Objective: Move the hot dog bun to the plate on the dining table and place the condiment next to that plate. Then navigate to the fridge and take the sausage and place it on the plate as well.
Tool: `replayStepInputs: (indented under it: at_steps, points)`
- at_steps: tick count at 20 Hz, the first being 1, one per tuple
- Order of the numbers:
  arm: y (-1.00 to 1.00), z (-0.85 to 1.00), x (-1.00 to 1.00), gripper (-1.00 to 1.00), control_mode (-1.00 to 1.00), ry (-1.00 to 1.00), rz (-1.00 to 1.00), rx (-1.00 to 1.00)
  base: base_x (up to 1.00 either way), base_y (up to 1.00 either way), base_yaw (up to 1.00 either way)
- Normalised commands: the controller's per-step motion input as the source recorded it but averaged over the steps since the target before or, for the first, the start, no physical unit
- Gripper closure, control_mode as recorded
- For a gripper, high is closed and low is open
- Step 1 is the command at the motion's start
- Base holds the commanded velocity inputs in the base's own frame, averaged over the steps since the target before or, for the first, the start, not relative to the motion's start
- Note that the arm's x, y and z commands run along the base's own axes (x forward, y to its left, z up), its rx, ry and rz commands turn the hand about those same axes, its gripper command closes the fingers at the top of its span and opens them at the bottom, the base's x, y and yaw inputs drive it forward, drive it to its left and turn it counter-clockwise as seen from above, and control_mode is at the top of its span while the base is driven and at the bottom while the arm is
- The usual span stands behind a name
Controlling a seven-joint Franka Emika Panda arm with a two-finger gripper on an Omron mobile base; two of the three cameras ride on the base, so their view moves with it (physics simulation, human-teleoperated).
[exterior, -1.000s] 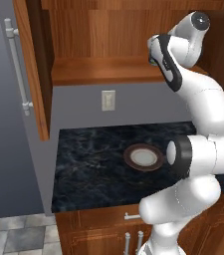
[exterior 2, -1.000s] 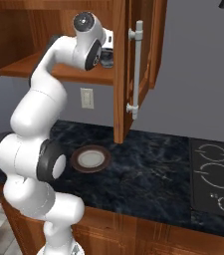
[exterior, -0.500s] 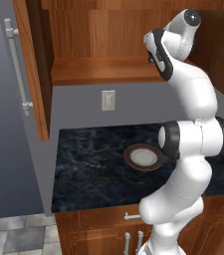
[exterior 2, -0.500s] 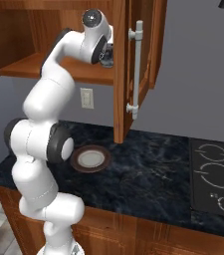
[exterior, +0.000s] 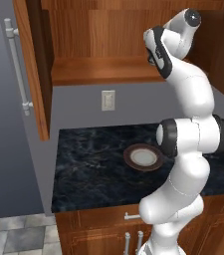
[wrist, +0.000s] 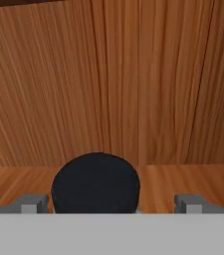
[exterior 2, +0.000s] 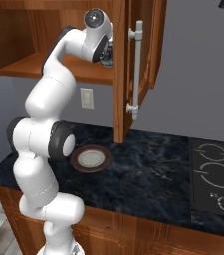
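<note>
The gripper (wrist: 111,203) is spread wide astride the condiment (wrist: 95,182) on the cabinet shelf (exterior: 101,71); a brown dish (exterior: 143,157) is seen on the counter (exterior 2: 148,174) below.

Rendered home kitchen. Open wood wall cabinet (exterior: 98,69) with bar-handled doors (exterior 2: 133,64) above black marbled counter (exterior: 93,169). Brown dish (exterior 2: 90,159) on counter. Wall socket (exterior: 107,99) on grey backsplash. Cooktop (exterior 2: 215,177) with ring burners and knob set into counter at right. Wood base cupboards (exterior: 108,226) with metal pulls below. Grey tiled floor (exterior: 14,236). Steel fridge (exterior: 4,114) at left.
</note>
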Motion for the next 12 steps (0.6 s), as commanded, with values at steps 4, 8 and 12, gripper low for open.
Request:
replayStepInputs:
  at_steps: [4,8,12]
  points:
    - [0.04,-0.22,0.08,1.00,-1.00,-0.06,0.03,0.00,0.00,0.00,0.00]
    - [0.00,-0.24,0.27,1.00,-1.00,0.00,0.06,0.02,0.00,0.00,0.00]
    - [0.17,0.00,-0.49,1.00,-1.00,-0.14,0.11,0.01,0.00,0.00,0.00]
